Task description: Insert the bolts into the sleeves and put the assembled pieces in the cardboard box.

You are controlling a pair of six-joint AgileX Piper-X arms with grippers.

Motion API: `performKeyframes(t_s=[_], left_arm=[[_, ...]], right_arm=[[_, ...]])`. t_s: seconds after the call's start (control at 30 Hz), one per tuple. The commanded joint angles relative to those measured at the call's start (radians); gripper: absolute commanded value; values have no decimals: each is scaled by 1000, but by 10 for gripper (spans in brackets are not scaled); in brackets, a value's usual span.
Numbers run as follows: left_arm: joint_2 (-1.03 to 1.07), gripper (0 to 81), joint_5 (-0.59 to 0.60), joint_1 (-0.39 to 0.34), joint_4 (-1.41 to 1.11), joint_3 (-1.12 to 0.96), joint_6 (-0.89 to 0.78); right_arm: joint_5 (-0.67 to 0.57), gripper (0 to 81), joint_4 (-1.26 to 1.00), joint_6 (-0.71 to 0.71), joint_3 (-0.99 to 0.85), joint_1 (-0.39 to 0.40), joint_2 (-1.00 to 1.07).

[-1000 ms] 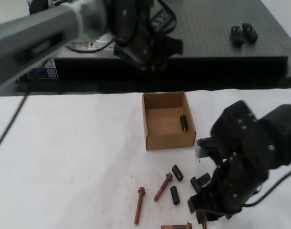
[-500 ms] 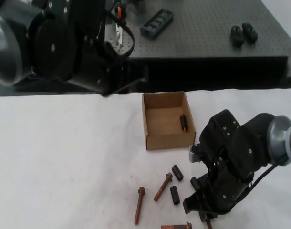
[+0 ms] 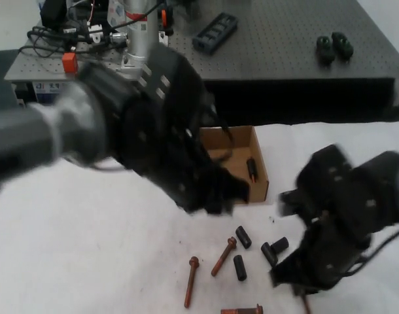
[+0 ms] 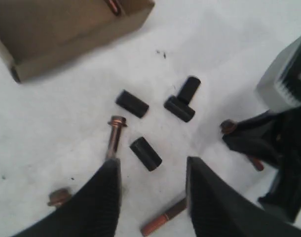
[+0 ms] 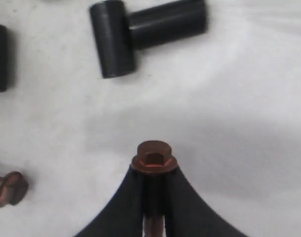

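Observation:
My right gripper is shut on a copper bolt, head pointing outward, just above the white cloth; in the high view it hangs at the front right. Two touching black sleeves lie ahead of it. My left gripper is open above a single sleeve and a loose bolt; its arm covers the left part of the cardboard box. One assembled piece lies inside the box. More bolts and sleeves are scattered in front of the box.
A black perforated bench with a black tray and two small black parts stands behind the cloth. The two grippers are close together over the loose parts. White cloth at the front left lies open.
The left arm swung from the back left forward and down over the box toward the loose parts. The right arm shifted slightly right, still holding its bolt.

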Motion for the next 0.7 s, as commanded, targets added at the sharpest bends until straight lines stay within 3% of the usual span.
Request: performKeyframes(t_s=[0.0,0.33,0.67], left_arm=[[73,382,51,-33,13,-40,-121],[257,381,24,-93,108,-189,-200],[380,348,55,-93,176,-238,-283]], right_arm=[[3,22,25,-3,7,5,15],[24,22,145,-3,116,-164,-375],[12,22,190,-3,117,-193,-444]])
